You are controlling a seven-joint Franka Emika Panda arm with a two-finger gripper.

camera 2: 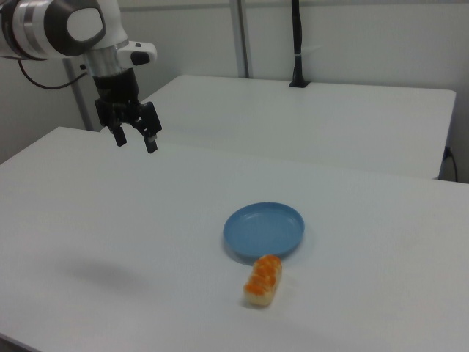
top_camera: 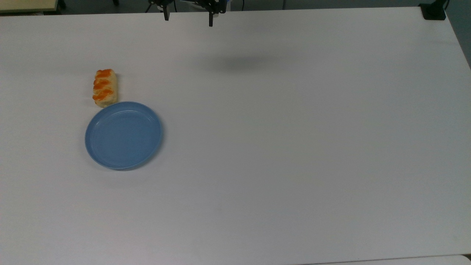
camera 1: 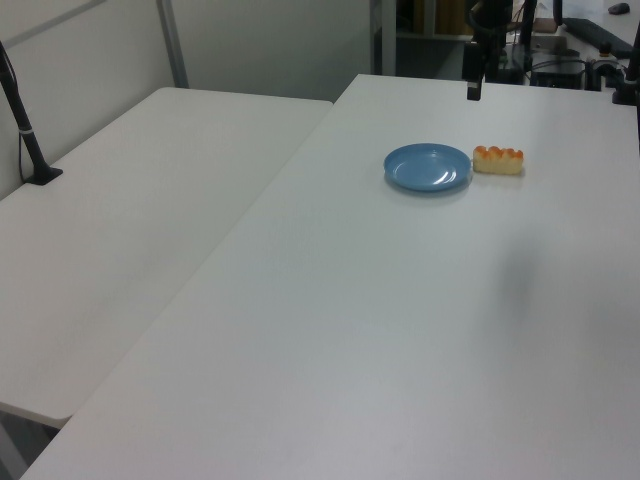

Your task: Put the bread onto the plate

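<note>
The bread (top_camera: pixel 105 87), a pale-yellow loaf with orange-brown stripes, lies on the white table just beyond the plate's rim, touching or nearly touching it. It also shows as the bread (camera 1: pixel 498 159) and the bread (camera 2: pixel 263 280). The round light-blue plate (top_camera: pixel 124 135) holds nothing; it appears again as the plate (camera 1: pixel 428 166) and the plate (camera 2: pixel 264 229). My gripper (top_camera: pixel 188 17) hangs open high above the table's far edge in the top view, well away from both. In the right view my gripper (camera 2: pixel 135 138) has its fingers spread with nothing between them. A finger (camera 1: pixel 473 88) shows in the left view.
A second white table (camera 1: pixel 140 200) stands alongside. A black post (camera 1: pixel 25 130) rises from it, seen again as the post (camera 2: pixel 297 44). A black clamp (top_camera: pixel 434 11) sits at the table's far corner on the top view's right.
</note>
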